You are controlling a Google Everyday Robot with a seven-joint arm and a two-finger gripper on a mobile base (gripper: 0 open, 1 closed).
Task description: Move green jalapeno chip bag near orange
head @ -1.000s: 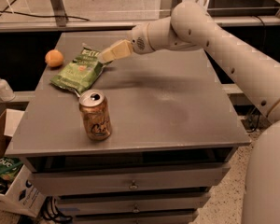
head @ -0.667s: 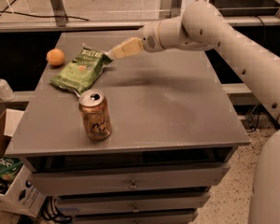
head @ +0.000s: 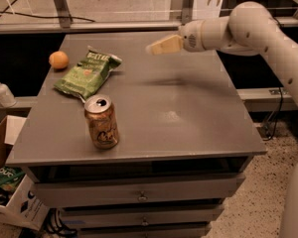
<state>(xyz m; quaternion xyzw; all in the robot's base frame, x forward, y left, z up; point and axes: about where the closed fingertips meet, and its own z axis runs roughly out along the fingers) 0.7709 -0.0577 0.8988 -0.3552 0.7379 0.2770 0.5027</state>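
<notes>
Single-arm manipulator at the placement stage of the task. The crinkly, glossy green jalapeno chip bag (head: 87,73) lay flat on the far-left part of the grey metal bench (head: 188,113), its lettered end pointing far. The small, round, smooth-skinned orange (head: 58,60) sat just beside it on the left, with a narrow gap between them. The pale, wedge-shaped end effector (head: 159,46) hung above the far-middle of the bench, well apart from the bag and to its right. Nothing was seen in its hold, and how far open it was could not be told. Judged from this layout, the bag was already near the orange, so the step in hand was probably to clear the arm. That would be done best by keeping the end effector high and to the right, since a low pass leftward risked snagging the light bag or setting the orange rolling. An upright bronze soda can (head: 101,122) stood near-left, on the near side of the bag and outside the arm's likely path. A white pump bottle (head: 1,90) and a cardboard box (head: 5,182) lay off the bench to the left.
</notes>
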